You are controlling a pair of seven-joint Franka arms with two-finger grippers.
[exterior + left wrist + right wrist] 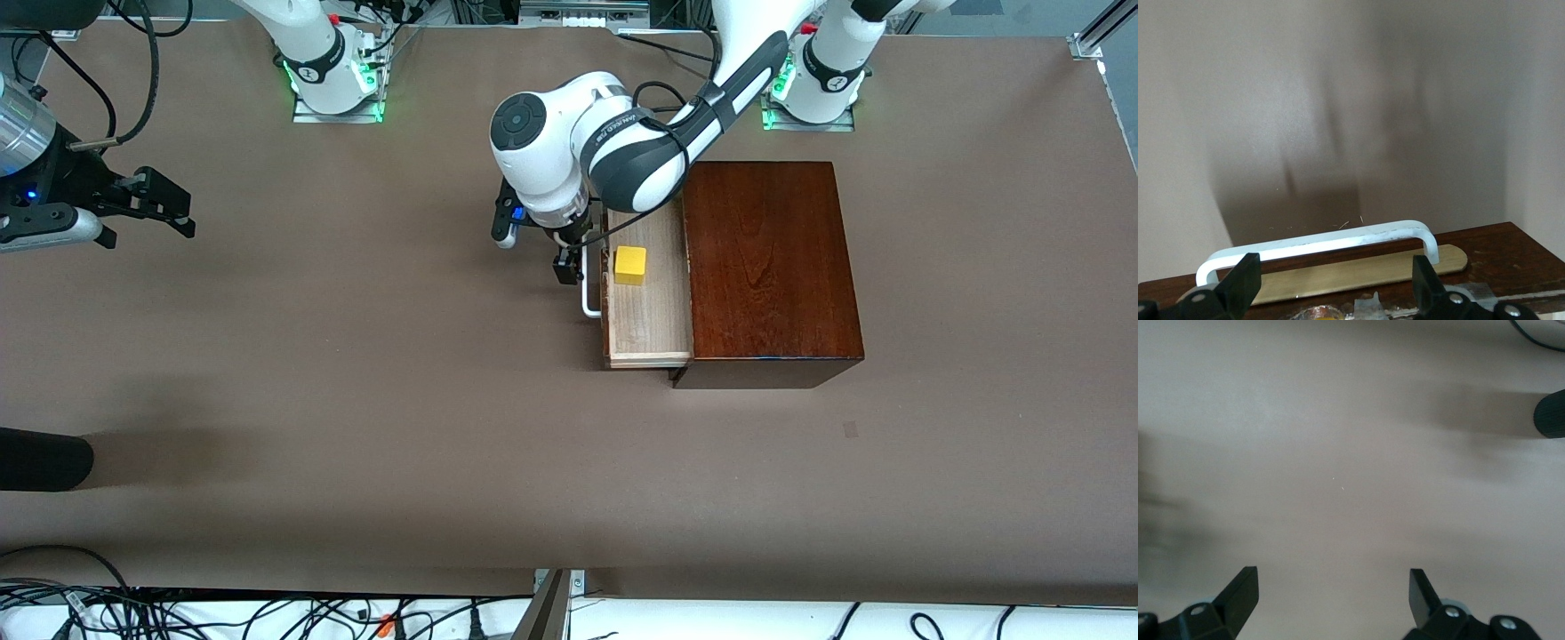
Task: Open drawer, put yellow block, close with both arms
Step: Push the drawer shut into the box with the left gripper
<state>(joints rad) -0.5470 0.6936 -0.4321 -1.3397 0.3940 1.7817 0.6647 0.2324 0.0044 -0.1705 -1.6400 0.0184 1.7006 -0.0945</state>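
The drawer [645, 311] stands pulled out of the reddish-brown wooden box [769, 258], toward the right arm's end of the table. The yellow block [630, 264] lies in the pale tray, close to the dark drawer front. The left arm reaches across, and my left gripper [569, 262] hangs at the white bar handle [589, 298]. In the left wrist view the left gripper [1335, 267] is open, its fingers [1245, 280] apart, with the handle [1325, 241] just ahead of the tips and nothing held. My right gripper [169, 206] waits open over bare table at the right arm's end, with nothing between its fingertips [1333, 577].
A dark rounded object [44, 460] juts in at the table's edge on the right arm's end, nearer to the front camera; it also shows in the right wrist view [1550, 413]. Cables [178, 613] run along the table's front edge.
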